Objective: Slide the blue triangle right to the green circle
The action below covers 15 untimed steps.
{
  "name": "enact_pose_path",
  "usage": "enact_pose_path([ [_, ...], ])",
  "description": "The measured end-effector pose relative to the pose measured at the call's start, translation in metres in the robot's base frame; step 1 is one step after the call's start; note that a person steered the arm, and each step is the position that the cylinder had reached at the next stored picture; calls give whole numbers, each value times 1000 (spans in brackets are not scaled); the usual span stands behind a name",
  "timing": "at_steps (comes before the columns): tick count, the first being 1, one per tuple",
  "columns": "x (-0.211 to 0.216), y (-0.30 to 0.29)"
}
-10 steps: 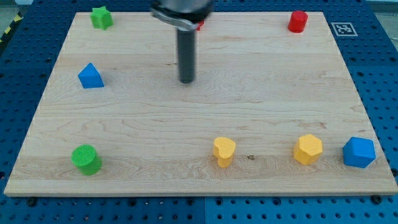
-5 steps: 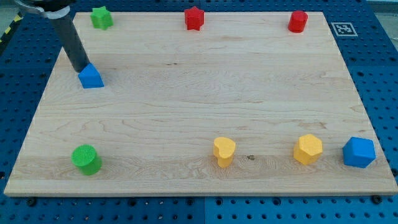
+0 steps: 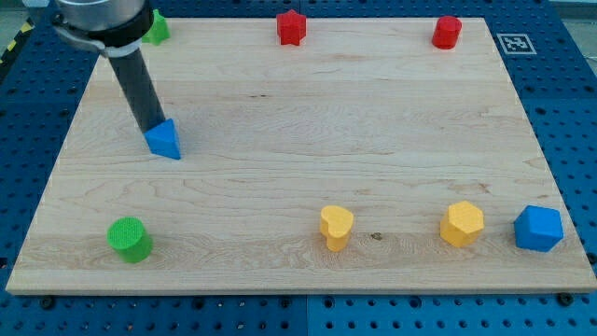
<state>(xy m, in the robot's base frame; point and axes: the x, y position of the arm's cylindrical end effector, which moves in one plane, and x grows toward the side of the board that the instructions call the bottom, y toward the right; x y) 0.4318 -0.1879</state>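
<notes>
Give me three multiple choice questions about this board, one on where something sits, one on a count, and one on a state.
1. Where is the green circle?
A. the view's top right
B. the view's bottom left
C. the board's centre

2. How many yellow blocks are on the board?
A. one
B. two
C. four

3. How does my tip stand relative to the blue triangle?
A. right against its upper-left side
B. far off by the red blocks
C. below it, near the green circle

Answers: 1 B, it sits near the lower left corner. 2 B, the yellow heart and the yellow hexagon are the only yellow ones. 3 A, the rod's end meets the triangle's upper-left edge.
</notes>
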Motion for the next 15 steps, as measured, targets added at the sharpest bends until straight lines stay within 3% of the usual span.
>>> enact_pose_path([
  [2,27,27],
  [4,21,41],
  [7,62,97],
  [13,62,71],
  [15,96,62],
])
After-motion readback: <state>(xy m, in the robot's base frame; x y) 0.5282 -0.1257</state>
